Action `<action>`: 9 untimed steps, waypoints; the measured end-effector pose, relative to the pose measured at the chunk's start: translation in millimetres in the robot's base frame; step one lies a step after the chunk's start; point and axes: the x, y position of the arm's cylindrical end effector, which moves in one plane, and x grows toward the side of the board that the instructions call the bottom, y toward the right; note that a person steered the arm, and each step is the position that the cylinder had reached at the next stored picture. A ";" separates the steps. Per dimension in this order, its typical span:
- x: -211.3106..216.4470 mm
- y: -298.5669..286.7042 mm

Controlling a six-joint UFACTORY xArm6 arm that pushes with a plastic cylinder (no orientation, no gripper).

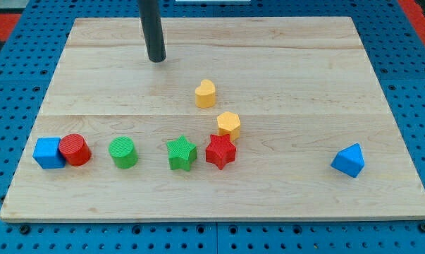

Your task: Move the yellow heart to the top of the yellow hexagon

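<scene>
The yellow heart [205, 93] stands near the middle of the wooden board [304, 77]. The yellow hexagon [228, 125] sits a little below it and to its right, with a small gap between them. The hexagon touches the red star [220, 151] just below it. My tip [156, 59] is on the board up and to the left of the heart, well apart from every block.
A row along the view's bottom holds a blue cube [48, 152], a red cylinder [75, 149], a green cylinder [122, 152] and a green star [181, 154]. A blue triangular block [349, 160] sits at the lower right. Blue pegboard surrounds the board.
</scene>
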 end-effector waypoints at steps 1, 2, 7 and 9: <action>44.2 -0.3; 68.1 -3.1; 82.7 87.2; 81.2 86.5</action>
